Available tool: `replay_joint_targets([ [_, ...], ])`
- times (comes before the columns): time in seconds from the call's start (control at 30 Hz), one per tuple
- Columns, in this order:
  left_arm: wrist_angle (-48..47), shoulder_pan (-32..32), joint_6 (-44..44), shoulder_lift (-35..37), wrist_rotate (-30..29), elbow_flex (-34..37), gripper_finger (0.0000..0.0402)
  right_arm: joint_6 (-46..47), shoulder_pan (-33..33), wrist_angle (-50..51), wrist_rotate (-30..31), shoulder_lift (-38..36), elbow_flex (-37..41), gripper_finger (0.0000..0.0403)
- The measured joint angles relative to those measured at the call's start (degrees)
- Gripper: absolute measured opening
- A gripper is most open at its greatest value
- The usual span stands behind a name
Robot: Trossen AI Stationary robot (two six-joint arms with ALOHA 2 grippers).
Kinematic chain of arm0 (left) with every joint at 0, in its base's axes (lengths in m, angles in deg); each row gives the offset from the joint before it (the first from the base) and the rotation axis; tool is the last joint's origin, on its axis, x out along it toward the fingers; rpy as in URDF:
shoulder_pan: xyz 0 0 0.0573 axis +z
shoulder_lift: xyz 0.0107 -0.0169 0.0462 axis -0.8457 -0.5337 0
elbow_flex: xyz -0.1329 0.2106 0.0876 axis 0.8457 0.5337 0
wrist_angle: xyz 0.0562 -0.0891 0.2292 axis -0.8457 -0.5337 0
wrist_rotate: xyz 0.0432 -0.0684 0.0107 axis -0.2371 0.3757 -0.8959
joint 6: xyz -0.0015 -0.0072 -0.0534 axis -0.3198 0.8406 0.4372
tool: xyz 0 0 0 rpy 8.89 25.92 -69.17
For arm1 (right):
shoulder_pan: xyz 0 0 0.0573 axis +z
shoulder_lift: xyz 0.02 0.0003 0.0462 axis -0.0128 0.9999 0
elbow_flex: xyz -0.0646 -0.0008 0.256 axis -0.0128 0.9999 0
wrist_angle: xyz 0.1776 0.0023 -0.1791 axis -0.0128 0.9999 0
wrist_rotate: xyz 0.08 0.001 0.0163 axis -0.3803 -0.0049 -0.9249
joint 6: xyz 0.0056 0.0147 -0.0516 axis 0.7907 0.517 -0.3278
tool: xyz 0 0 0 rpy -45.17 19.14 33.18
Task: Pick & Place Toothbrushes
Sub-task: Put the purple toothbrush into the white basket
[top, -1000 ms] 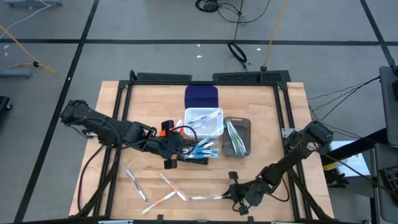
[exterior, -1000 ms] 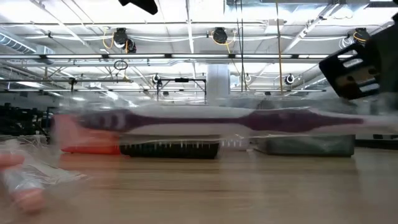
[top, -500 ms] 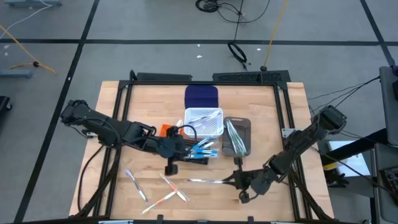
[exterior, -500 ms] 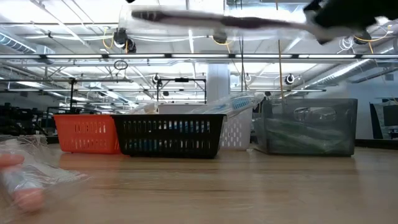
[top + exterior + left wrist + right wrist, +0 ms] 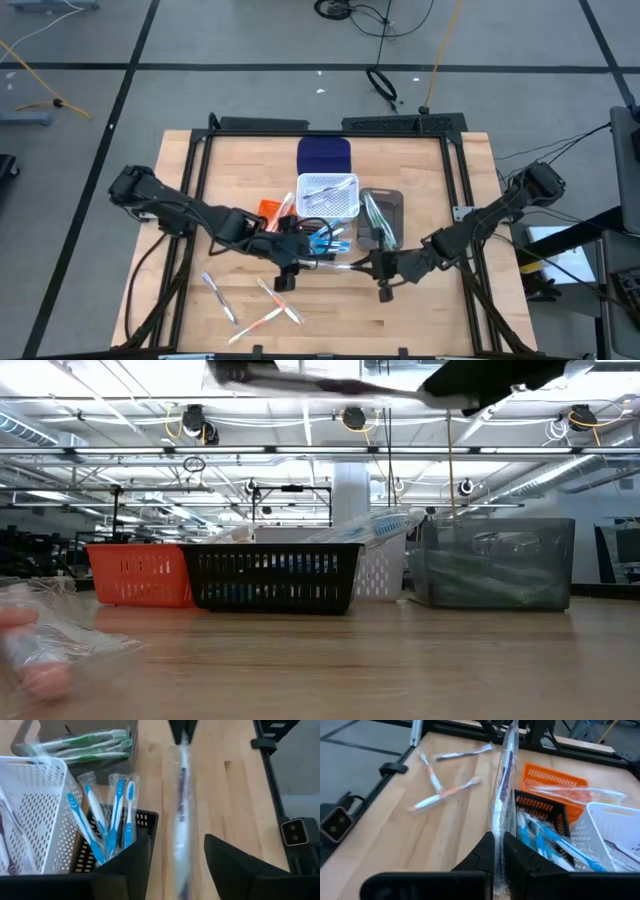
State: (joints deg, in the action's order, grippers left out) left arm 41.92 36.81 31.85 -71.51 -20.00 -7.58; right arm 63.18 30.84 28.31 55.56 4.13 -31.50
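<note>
Right wrist view: no legible writing on the gripper-held wrapped toothbrush (image 5: 503, 780).

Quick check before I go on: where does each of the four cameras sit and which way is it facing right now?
High: overhead, straight down on the table; both arms show.
Low: table height, level toward the bins and room; an arm crosses overhead.
Left wrist: past the open left gripper toward the black bin.
Right wrist: past the right gripper, shut on the purple wrapped toothbrush.
Shared: that toothbrush shows in both wrist views.
</note>
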Motion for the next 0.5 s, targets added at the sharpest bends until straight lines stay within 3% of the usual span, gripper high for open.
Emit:
replay_joint_targets([
  [0.27, 0.3, 1.2, 0.0, -3.4, 1.9, 0.0, 0.0207, -1.6, -2.3, -0.3, -1.4, 0.0, 0.0, 0.0010],
  [0.37, 0.2, 1.6, 0.2, -4.1, 2.3, 0.0, 0.0186, -2.0, -2.7, -0.2, -1.4, 0.0, 0.0, 0.0010],
  [0.5, 0.2, 1.8, 0.2, -4.2, 2.2, 0.0, 0.0118, -2.0, -2.7, 0.0, -1.4, 0.0, 0.0, 0.0010],
])
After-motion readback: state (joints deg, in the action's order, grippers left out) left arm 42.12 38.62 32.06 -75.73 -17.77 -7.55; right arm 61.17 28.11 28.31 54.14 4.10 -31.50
